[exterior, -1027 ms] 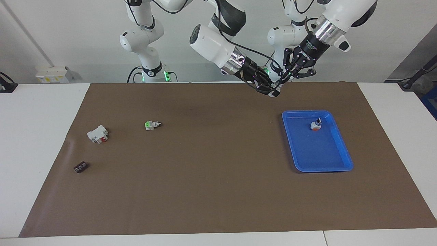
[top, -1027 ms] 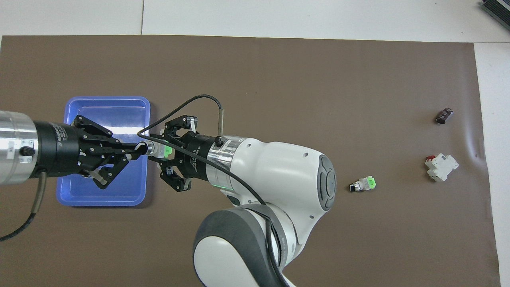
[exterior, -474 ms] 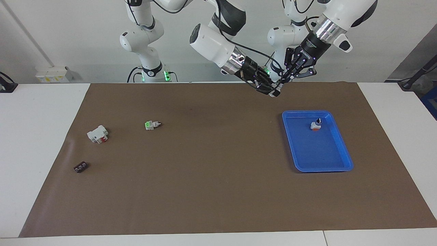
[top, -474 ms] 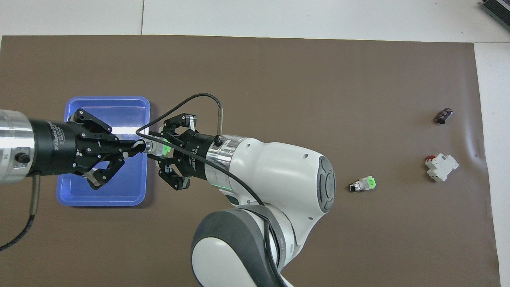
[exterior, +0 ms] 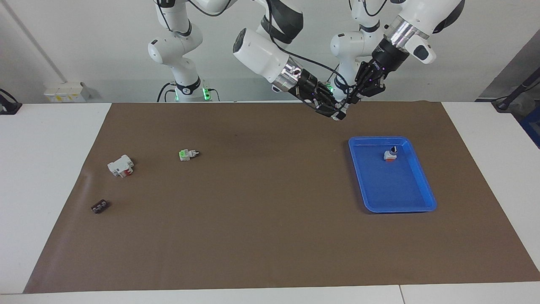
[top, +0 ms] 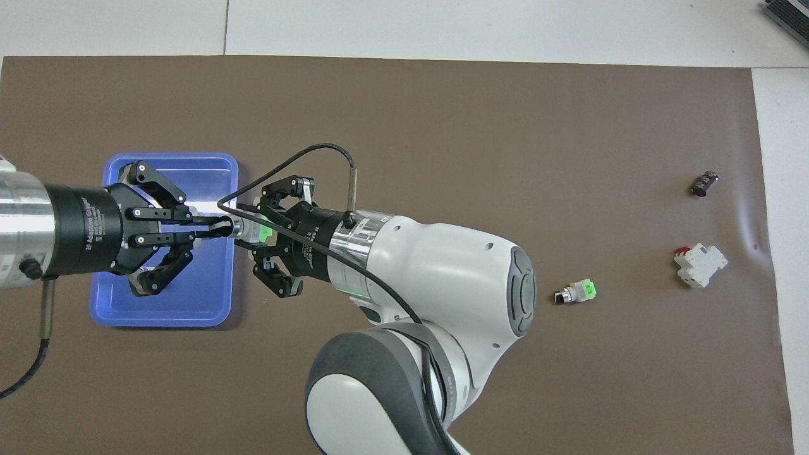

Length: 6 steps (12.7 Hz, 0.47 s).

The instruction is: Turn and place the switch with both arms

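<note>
One brown mat (exterior: 270, 236) covers white table (exterior: 46, 177).

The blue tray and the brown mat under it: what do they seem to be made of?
The blue tray looks like moulded plastic: even colour, rounded rim, and a glossy sheen in the overhead view. The brown mat looks like matte paper or thin sheet, perhaps kraft paper: it shows soft wrinkles near one end.

A blue tray (exterior: 396, 198) at three o'clock holds a small red-based switch (exterior: 390, 156). At nine o'clock lie a green-ended switch (exterior: 187, 155), a white breaker (exterior: 120, 166) and a small dark part (exterior: 99, 207).
</note>
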Tool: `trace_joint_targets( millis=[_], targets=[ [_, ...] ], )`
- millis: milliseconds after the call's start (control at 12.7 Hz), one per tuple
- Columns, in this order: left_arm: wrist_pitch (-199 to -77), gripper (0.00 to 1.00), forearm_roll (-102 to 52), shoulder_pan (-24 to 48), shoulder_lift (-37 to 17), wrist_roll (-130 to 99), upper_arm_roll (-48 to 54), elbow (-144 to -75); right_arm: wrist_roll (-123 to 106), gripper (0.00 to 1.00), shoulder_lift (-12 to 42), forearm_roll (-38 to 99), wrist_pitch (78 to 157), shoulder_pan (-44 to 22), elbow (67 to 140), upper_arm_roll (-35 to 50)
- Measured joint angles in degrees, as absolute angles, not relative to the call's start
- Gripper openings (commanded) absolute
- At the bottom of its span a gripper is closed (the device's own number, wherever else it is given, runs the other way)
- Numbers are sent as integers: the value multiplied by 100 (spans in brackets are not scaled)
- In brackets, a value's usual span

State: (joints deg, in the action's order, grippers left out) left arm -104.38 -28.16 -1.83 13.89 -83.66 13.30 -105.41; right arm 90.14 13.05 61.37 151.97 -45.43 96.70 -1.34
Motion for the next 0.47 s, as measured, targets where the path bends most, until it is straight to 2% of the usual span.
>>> trace_joint_targets(
  millis=[474],
  targets=[
    [-10488,0,-2946,-181,1387,-5420,1327,-10543,9013,0,1282,6136,15189,-4544,9695,-131]
  ],
)
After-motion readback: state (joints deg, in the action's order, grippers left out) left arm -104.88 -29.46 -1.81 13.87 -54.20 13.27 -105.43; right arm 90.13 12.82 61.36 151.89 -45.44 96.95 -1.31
